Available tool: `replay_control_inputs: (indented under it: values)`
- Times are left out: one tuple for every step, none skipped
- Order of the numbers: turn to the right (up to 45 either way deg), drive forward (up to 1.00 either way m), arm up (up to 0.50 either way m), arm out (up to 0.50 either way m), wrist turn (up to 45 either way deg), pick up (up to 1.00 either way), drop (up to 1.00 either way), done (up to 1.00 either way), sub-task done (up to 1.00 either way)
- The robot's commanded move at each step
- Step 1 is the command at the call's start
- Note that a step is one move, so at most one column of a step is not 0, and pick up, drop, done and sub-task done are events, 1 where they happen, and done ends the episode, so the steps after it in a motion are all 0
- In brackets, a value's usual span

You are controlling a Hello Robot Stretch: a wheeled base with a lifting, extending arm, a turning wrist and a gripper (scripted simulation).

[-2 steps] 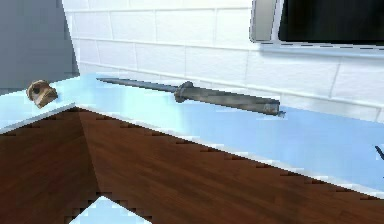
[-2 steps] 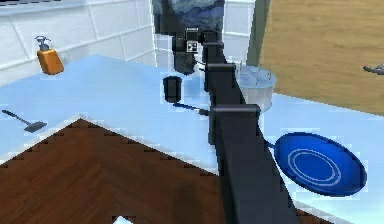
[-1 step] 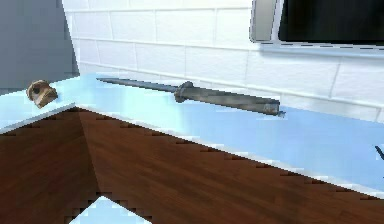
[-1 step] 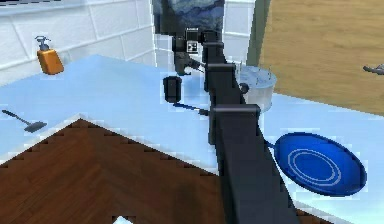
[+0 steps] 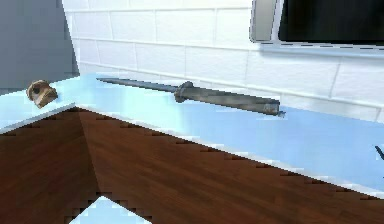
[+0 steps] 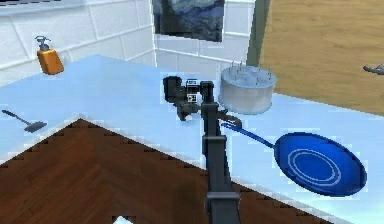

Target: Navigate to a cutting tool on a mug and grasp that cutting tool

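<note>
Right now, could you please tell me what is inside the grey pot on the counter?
A few thin spikes stand up above the rim of the grey pot. Their lower ends stand on its pale top, which hides anything inside.

On the pale blue counter (image 6: 110, 95) sit 1 orange bottle (image 6: 49, 60), 1 grey pot (image 6: 248, 92), 1 blue pan (image 6: 322, 167), 1 dark spatula (image 6: 30, 124) and 1 brown lump (image 5: 41, 93), backed by a white tiled wall (image 5: 180, 40).
</note>
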Motion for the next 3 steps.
replay_control_inputs:
  values:
    - [0.0, 0.00, 0.00, 0.00, 0.0, 1.00, 0.00, 0.00, 0.00]
    - [0.0, 0.00, 0.10, 0.00, 0.0, 0.00, 0.00, 0.00, 0.00]
    - [0.0, 0.00, 0.00, 0.00, 0.0, 0.00, 0.00, 1.00, 0.00]
